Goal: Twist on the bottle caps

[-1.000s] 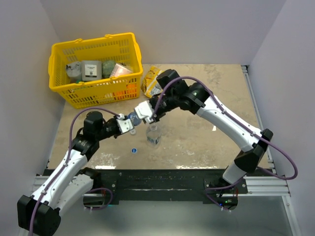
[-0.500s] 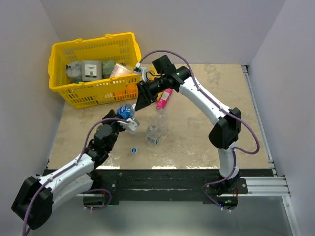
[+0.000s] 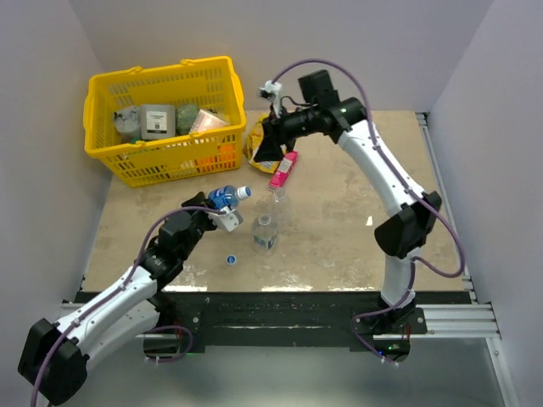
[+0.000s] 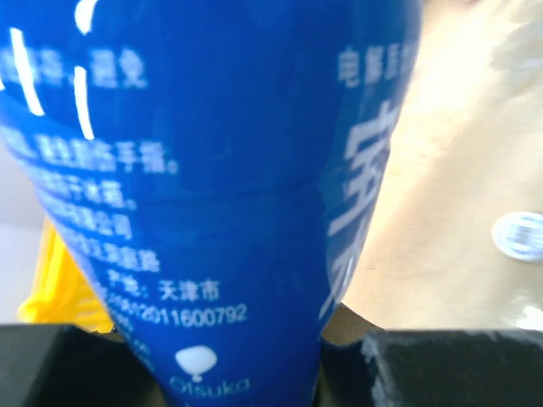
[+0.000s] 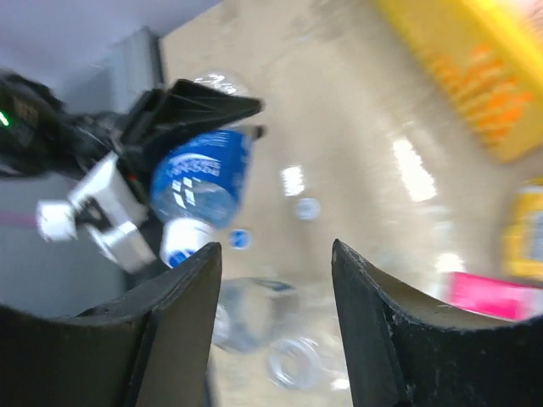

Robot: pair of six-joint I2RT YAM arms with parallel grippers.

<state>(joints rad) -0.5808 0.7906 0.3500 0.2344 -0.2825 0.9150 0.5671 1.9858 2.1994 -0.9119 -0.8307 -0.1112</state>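
My left gripper (image 3: 222, 212) is shut on the blue-labelled bottle (image 3: 223, 198) and holds it tilted above the table, with a whitish cap (image 3: 243, 192) on its neck. That bottle's label (image 4: 212, 195) fills the left wrist view. Two clear bottles stand open-necked beside it, one nearer (image 3: 265, 234) and one behind (image 3: 277, 200). A blue cap (image 3: 230, 259) lies on the table in front of them. A whitish cap (image 4: 519, 236) lies on the table behind the blue one. My right gripper (image 3: 263, 151) is open and empty, raised over the back of the table. Its wrist view looks down on the held bottle (image 5: 199, 178).
A yellow basket (image 3: 102, 93) with several items stands at the back left. A pink packet (image 3: 283, 170) and a yellow packet (image 3: 253, 136) lie behind the bottles, under my right gripper. The walls close in on both sides.
My right gripper has let go at the blue-labelled bottle's neck and pulled back and slightly to the right. The left arm keeps hold of the bottle, shifted slightly.
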